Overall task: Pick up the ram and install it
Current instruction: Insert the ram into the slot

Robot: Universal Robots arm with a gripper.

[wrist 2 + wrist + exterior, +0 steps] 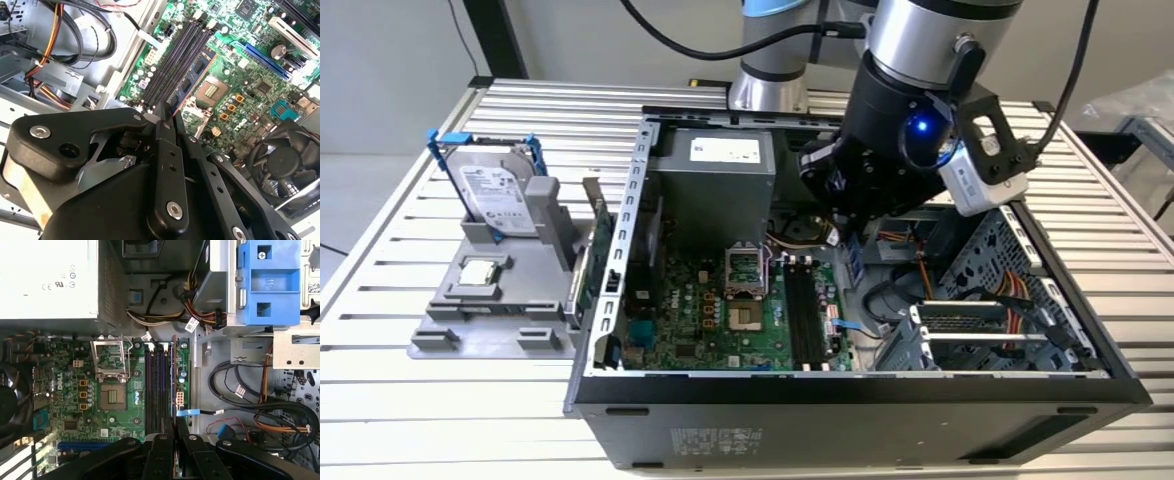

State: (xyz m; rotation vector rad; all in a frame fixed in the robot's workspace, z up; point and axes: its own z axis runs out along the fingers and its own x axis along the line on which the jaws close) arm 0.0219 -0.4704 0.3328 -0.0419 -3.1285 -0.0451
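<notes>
In the open computer case point(635, 190) the gripper point(167, 109) pinched the ram point(194, 72) over the memory slots point(172, 60), apparently clear of cables point(265, 402).

My tool point(174, 424) pinches the ram point(173, 371) edge-on alongside the black slots point(156, 385) on the green motherboard point(70, 390), near the processor socket point(112, 397).

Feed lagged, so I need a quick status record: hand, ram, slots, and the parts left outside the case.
hand: shut on the ram, inside the open case
ram: held lengthwise along the slots; cannot tell if seated
slots: black, beside the socket, look empty
outside case: drive upright and processor flat on the grey stand, exterior view's left
</notes>
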